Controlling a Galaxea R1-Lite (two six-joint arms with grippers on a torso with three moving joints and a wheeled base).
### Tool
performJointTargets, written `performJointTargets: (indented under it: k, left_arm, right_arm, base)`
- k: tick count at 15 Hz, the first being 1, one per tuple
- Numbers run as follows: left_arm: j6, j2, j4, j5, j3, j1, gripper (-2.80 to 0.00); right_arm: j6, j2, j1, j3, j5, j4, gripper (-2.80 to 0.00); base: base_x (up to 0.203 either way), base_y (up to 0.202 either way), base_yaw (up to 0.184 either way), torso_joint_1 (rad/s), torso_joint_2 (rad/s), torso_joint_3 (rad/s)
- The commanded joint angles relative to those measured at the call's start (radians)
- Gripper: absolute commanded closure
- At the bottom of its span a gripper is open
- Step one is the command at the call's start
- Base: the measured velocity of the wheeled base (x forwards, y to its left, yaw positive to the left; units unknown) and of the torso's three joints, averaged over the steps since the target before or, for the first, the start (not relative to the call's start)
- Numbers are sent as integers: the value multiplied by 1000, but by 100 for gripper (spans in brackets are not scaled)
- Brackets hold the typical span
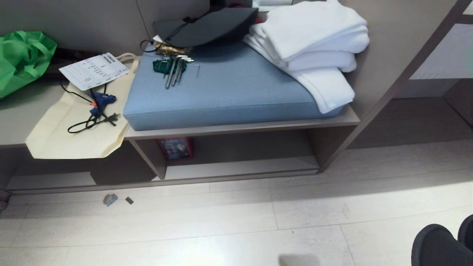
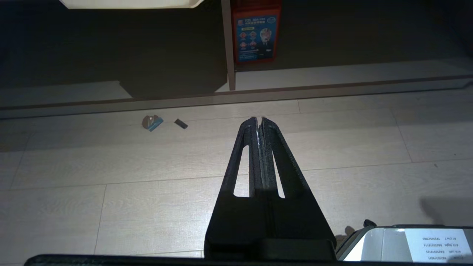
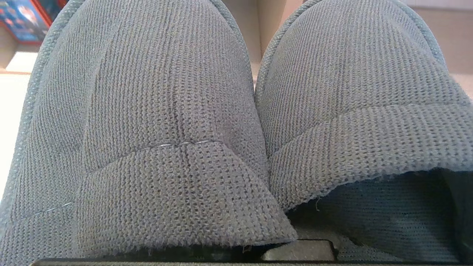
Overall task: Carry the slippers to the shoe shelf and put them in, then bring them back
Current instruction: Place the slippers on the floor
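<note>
**Right wrist view: grey slippers clamped in the right tool, short of the shoe shelf**

Right wrist view is filled by the pair of dark grey knitted slippers, side by side and touching, their heel ends sitting against the right tool, which is closed on them; its fingers are hidden under the fabric. In the head view only the slippers' rounded dark toes show, at the lower right corner above the pale wood-plank floor. Beyond them, well apart, the low open-front taupe shoe shelf sits under the blue seat cushion of the surface, with a red-and-blue printed box standing at its left end. The left tool hangs over the floor with its black fingers pressed together, holding nothing.
</note>
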State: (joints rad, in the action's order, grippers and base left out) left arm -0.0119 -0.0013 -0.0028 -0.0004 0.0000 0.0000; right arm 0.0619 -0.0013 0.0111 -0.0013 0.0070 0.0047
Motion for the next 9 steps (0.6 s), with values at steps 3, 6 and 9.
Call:
performJointTargets:
  k: [3, 6, 9]
  left_arm:
    - [0, 1, 0, -1, 0, 0, 0]
    - [0, 1, 0, -1, 0, 0, 0]
    - [0, 1, 0, 0, 0, 0, 0]
  right_arm:
    - [1, 1, 0, 1, 1, 0, 0]
    - [0, 1, 0, 0, 1, 0, 0]
    - [-1, 1, 0, 1, 1, 0, 0]
  base:
    - [0, 0, 0, 5, 3, 206]
    - [0, 0, 0, 2, 3, 197]
    - [0, 0, 0, 1, 3, 204]
